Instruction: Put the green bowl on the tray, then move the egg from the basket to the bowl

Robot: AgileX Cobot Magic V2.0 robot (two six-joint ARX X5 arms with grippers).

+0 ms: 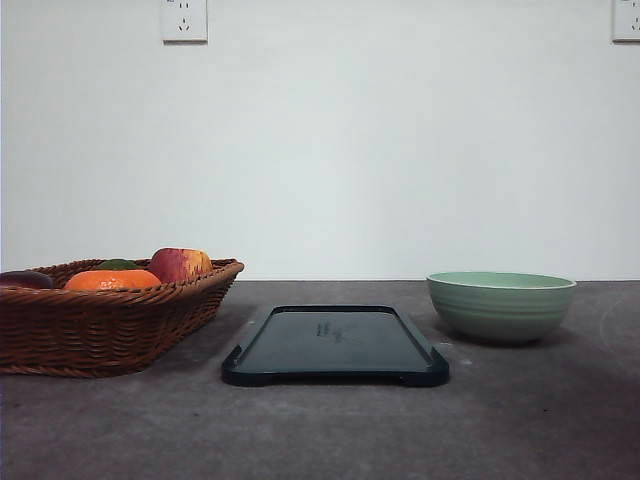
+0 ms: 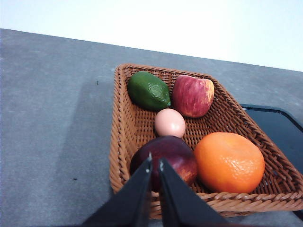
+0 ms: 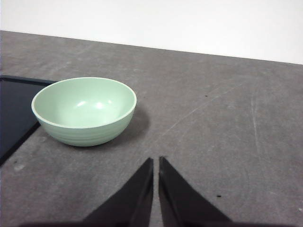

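The pale green bowl (image 1: 500,305) stands upright and empty on the table, right of the dark tray (image 1: 335,345). In the right wrist view the green bowl (image 3: 84,110) sits beside the tray's edge (image 3: 12,113), and my right gripper (image 3: 155,163) is shut with nothing in it, short of the bowl. The wicker basket (image 1: 110,315) is at the left. In the left wrist view the egg (image 2: 170,123) lies in the middle of the basket (image 2: 124,132) among the fruit. My left gripper (image 2: 155,163) is shut and empty, held short of the basket.
The basket also holds a green avocado (image 2: 148,91), a red-yellow apple (image 2: 192,96), an orange (image 2: 229,161) and a dark red plum-like fruit (image 2: 165,158). Grey tabletop (image 1: 320,430) spreads in front of the tray. A white wall with sockets (image 1: 184,20) stands behind.
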